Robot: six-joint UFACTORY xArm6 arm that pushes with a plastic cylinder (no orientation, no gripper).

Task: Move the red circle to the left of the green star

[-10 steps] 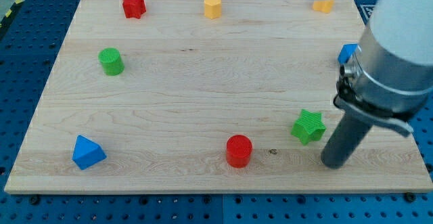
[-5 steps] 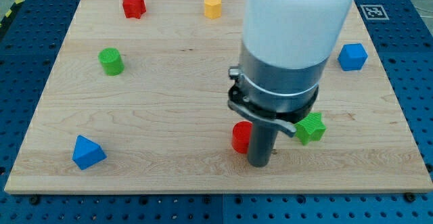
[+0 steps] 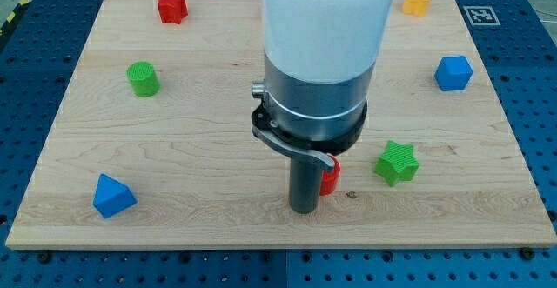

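The red circle (image 3: 330, 180) is mostly hidden behind my rod; only a sliver shows on the rod's right side. The green star (image 3: 397, 162) lies just right of it, a short gap apart. My tip (image 3: 303, 208) rests on the board at the red circle's left side, touching or nearly touching it.
A red star (image 3: 171, 7) and an orange block (image 3: 416, 1) sit near the view's top. A green cylinder (image 3: 142, 78) is at the left, a blue triangle (image 3: 112, 195) at the bottom left, a blue cube (image 3: 453, 72) at the right. The arm hides the top centre.
My rod has swept from the view's right, past the green star, to the left side of the red circle. The red circle has shifted a little to the right, closer to the star.
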